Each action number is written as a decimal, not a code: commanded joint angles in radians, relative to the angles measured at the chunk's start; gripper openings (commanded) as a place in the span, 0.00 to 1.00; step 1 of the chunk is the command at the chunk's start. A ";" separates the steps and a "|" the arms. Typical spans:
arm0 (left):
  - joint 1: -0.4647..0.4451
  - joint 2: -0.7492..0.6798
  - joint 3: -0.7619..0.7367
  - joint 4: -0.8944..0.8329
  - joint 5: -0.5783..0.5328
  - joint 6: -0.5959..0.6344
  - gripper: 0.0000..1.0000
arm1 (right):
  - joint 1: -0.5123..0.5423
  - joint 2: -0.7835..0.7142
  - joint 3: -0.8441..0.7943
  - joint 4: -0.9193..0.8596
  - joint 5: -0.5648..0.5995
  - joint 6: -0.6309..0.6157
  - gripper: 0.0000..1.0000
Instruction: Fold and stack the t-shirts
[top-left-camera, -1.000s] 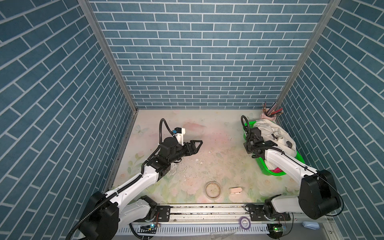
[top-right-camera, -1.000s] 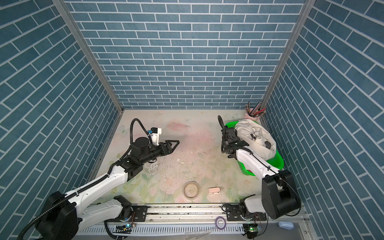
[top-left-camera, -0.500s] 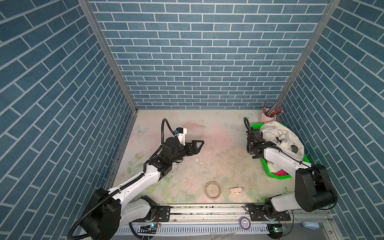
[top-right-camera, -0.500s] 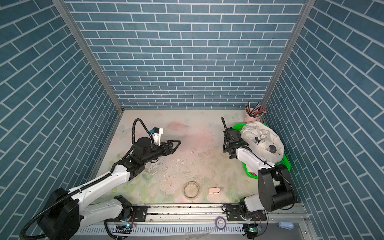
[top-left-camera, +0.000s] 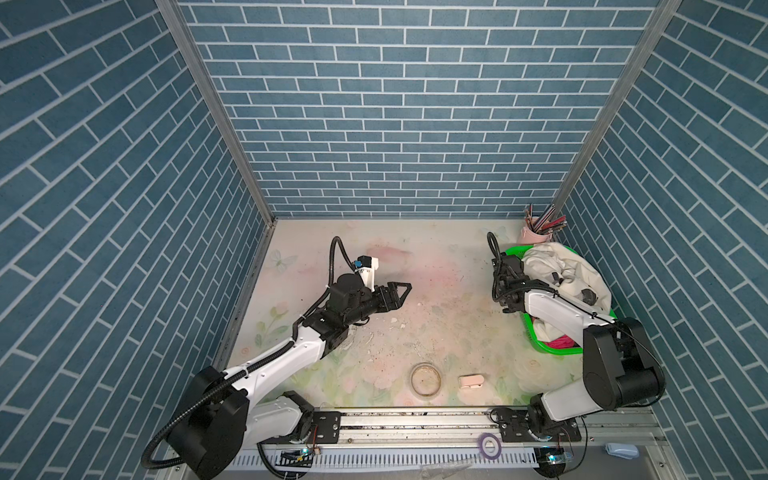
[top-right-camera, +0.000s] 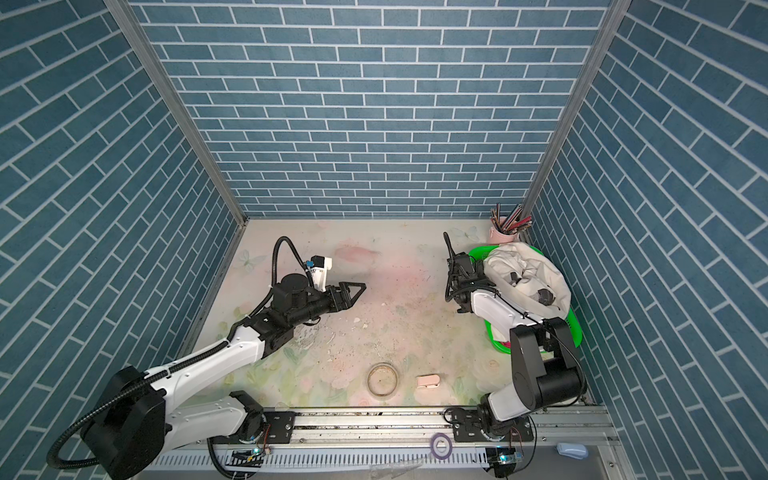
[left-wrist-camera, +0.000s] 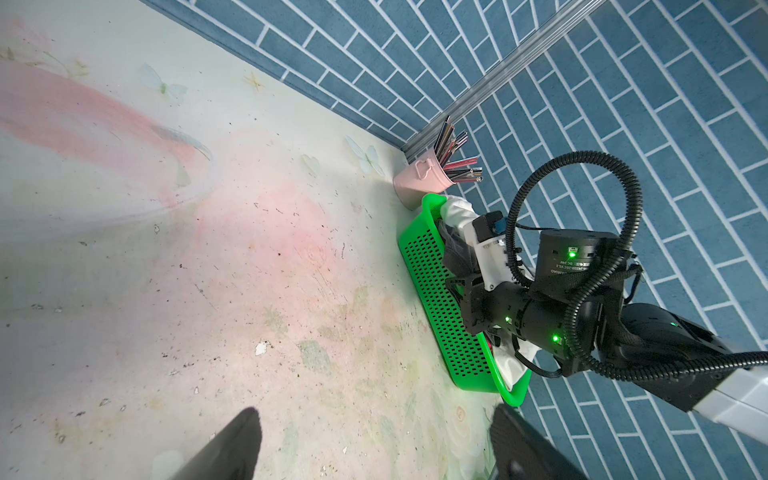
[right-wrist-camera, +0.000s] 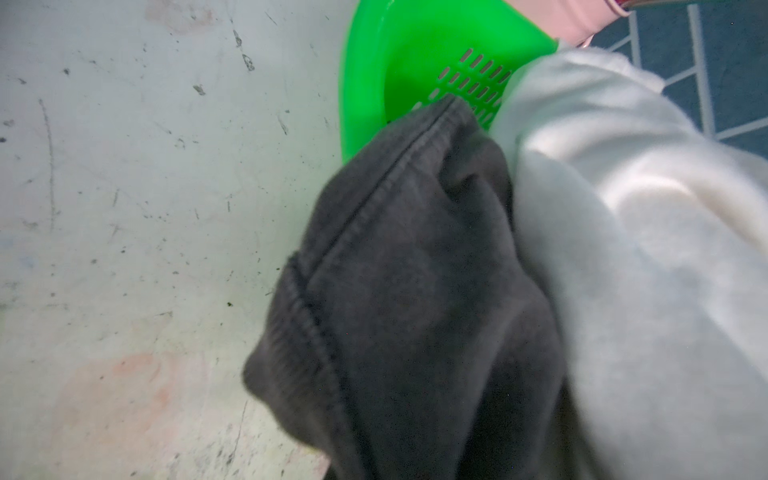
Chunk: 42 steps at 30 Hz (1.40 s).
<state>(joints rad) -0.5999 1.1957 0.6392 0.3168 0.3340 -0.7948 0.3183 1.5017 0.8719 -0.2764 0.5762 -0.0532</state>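
the blue brick walls (top-left-camera: 395, 124) closed in a pale, scuffed table (top-left-camera: 436, 257) printed with flowers. at the left, your left gripper (top-left-camera: 401, 294) hovered over bare table with its fingers spread wide and nothing between them. i'd read that as waiting over the open middle, where a shirt could be laid flat. toward the front lay a ring (top-left-camera: 425, 379) and, near it, a small pink piece (top-left-camera: 471, 381), both well apart from the work.

further right, your right gripper (top-left-camera: 509, 268) reached over the wall of the green basket (left-wrist-camera: 428, 291), which sat against the right wall. all the t-shirts were in that basket, none folded yet. the cream shirt (top-left-camera: 557, 266) was heaped on top, the magenta shirt (top-left-camera: 561, 341) showed only at the front end, and the dark grey shirt (right-wrist-camera: 415, 291) bunched at the rim by the gripper.

in the right wrist view the grey cloth hid the fingers, so you could not tell if they were pinched on it. its bunching there suggested a pinch.

in the corner behind the basket stood a pink cup of pencils (top-left-camera: 534, 236), close enough to be knocked by pulled cloth.
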 joint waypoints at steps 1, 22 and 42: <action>-0.012 0.007 0.041 0.008 -0.009 0.015 0.88 | 0.017 -0.006 0.048 0.021 -0.053 0.012 0.23; -0.341 0.205 0.351 -0.117 -0.226 0.243 0.88 | -0.272 -0.454 0.129 -0.266 -0.326 0.438 0.91; -0.375 0.267 0.376 -0.127 -0.212 0.207 0.88 | -0.373 -0.446 0.147 -0.234 -0.364 0.388 0.00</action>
<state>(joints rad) -0.9684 1.4487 0.9798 0.1993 0.1310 -0.5800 -0.0570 1.1072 0.9188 -0.5079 0.2379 0.3336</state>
